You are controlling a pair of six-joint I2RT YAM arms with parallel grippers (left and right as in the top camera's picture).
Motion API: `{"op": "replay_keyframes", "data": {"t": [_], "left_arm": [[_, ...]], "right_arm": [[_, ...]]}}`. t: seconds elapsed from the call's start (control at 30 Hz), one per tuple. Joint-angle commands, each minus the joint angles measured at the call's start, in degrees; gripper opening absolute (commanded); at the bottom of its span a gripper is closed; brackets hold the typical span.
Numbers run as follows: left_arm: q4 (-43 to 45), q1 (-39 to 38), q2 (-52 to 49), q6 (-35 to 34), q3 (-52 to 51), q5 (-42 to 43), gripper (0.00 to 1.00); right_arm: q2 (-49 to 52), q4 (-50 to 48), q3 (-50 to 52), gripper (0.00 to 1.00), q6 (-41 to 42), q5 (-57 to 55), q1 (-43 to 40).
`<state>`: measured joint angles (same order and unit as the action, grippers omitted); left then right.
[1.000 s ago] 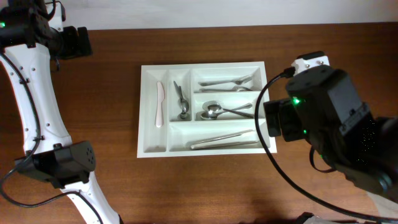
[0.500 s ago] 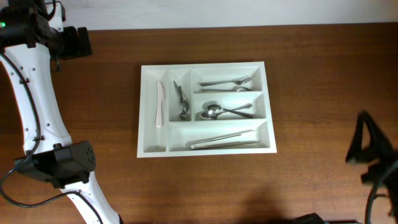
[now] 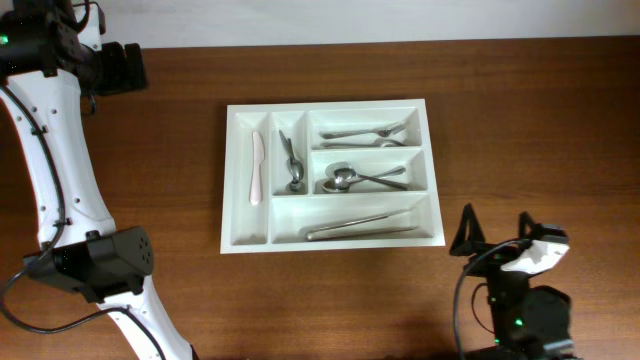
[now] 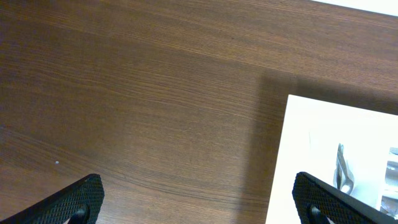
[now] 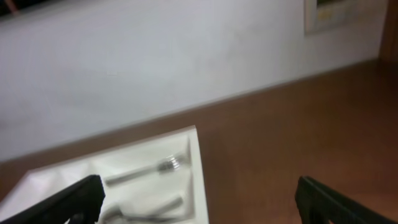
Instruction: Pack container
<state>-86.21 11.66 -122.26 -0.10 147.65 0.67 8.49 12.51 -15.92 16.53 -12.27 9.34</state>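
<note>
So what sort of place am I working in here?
Probably an indoor robot test bench rather than a real kitchen: a dark wood table, one white cutlery tray holding utensils, and a plain white wall behind it.

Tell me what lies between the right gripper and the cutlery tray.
Only bare table: the overhead view shows a narrow strip of wood between the right gripper and the nearest corner of the tray.

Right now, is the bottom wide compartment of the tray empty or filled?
Filled: long metal utensils lie flat in that compartment of the container.
</note>
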Motion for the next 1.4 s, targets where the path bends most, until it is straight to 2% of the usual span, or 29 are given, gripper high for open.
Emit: {"op": "replay_keyframes", "data": {"t": [0.0,0.27,0.57,1.37], "left_arm": [[0.0,0.2,0.7,-0.3,0.4,0.2,0.99],[0.0,0.2,0.7,-0.3,0.4,0.2,0.99],[0.0,0.2,0.7,-0.3,0.4,0.2,0.99],[0.0,0.2,0.7,-0.3,0.4,0.2,0.99]], "right_arm": [[-2.4,-4.0,6.5,0.99,0.3,0.7,-0.5],[-7.5,-4.0,13.5,0.99,0.2,1.2,-2.1],[-8.3,-4.4,13.6,0.99,-10.3,4.0,-3.9],[-8.3,-4.4,13.7,0.99,-10.6,4.0,-3.8]]}}
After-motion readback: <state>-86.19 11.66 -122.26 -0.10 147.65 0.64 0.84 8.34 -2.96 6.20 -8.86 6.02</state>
